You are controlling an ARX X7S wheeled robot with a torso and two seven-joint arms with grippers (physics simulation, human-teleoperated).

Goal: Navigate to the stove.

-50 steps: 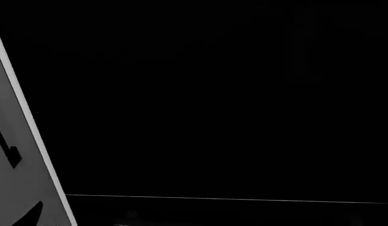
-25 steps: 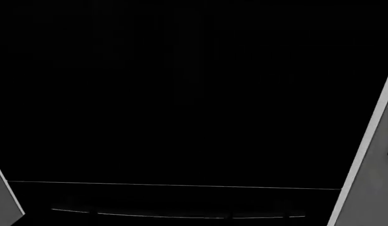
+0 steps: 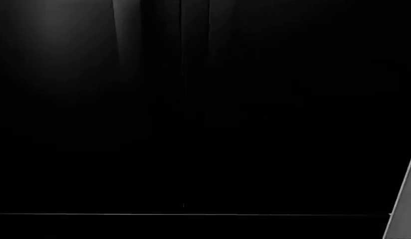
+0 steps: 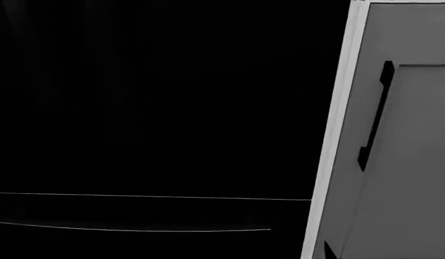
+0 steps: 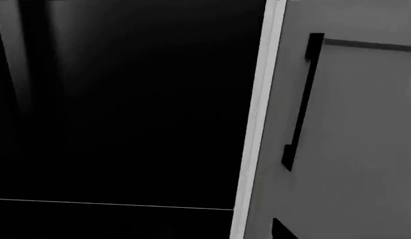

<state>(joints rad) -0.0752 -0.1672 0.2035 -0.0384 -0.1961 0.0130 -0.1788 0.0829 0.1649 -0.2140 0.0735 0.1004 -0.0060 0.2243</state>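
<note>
- Black appliance front (image 4: 150, 108) fills most of the head view, from the left edge across to well past the middle; it is tall, flat and without any feature that can be made out.
- Two thin pale lines cross its lower part: a straight horizontal one (image 4: 150, 197), and beneath it a slightly bowed one (image 4: 136, 229).
- Right of that black front stands a grey cabinet (image 4: 416, 162), its pale edge strip (image 4: 330, 135) leaning across the view.
- On the cabinet door sits a black bar handle (image 4: 373, 116), running up and down, near the pale strip.
- The right wrist view shows the same black front (image 5: 125, 99), pale strip and handle (image 5: 300, 99); the left wrist view is nearly all black (image 3: 192, 124), with one thin line low down.
- The stove cannot be seen in any view: no cooktop rings, no oven window.
- Neither gripper appears in any picture, so whether their jaws are parted or closed cannot be told.
</note>
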